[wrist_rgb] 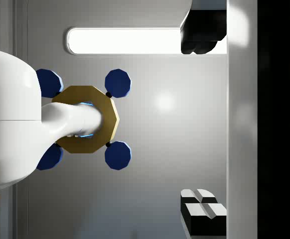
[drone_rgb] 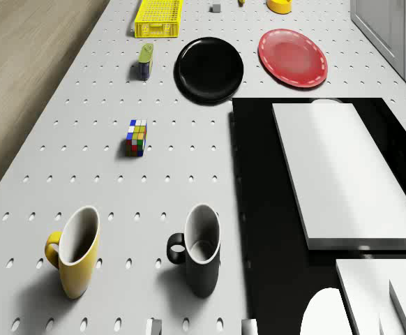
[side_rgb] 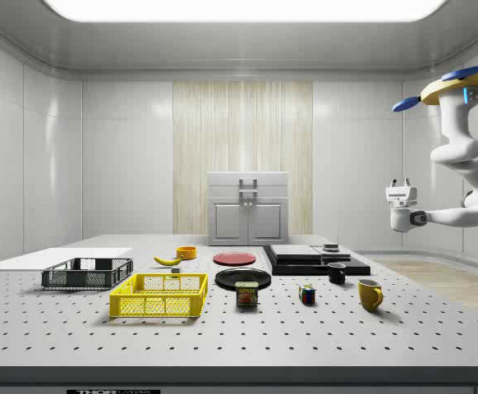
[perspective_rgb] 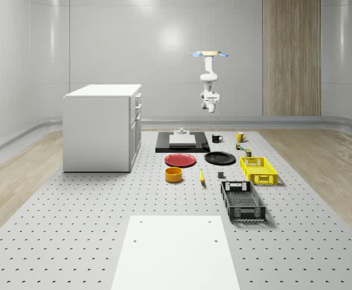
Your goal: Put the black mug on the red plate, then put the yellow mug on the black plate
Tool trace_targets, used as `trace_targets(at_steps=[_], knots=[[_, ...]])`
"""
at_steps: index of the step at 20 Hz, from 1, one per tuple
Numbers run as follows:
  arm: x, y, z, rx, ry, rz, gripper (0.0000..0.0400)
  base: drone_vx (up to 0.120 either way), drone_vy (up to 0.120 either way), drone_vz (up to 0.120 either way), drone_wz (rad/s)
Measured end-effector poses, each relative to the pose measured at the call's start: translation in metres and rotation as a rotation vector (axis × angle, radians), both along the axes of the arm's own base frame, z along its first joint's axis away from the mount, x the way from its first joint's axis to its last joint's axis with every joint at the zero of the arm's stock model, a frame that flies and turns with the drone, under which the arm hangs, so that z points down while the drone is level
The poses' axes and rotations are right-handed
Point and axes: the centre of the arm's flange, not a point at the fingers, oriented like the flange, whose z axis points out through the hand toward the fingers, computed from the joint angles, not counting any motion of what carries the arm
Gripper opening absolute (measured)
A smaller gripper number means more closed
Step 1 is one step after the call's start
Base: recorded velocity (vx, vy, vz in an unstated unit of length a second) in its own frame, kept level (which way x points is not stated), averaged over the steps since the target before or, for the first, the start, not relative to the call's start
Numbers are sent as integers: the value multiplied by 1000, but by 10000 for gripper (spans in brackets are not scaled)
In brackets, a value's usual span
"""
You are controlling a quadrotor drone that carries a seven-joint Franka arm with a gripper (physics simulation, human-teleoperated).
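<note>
Drone hovering high above the far end of the perforated table, arm folded, gripper raised.

Nearest the drone, the glossy yellow mug [drone_rgb: 75,260] and glossy black mug [drone_rgb: 201,258] stand upright side by side on the matte perforated grey table [drone_rgb: 84,174]. Farther on lie the round black plate [drone_rgb: 209,69] and round red plate [drone_rgb: 293,57], both bare. The gripper [side_rgb: 402,193] hangs high, fingers parted and empty.

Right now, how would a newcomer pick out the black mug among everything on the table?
Start at the large black slab with white blocks near the white cabinet. Just off its edge stand two mugs side by side; the glossy black ceramic mug is the one nearer the slab, the yellow ceramic mug farther out.
</note>
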Motion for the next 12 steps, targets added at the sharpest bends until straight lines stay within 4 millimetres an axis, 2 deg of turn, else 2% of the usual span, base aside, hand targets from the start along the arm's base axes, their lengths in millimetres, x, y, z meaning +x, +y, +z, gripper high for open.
trace_targets(at_steps=[6, 12], knots=[[-4, 0, 43, 0, -5, 0, 400, 0, 0, 0, 0], [-1, 0, 75, 0, -9, 0, 400, 120, 0, 0, 0]])
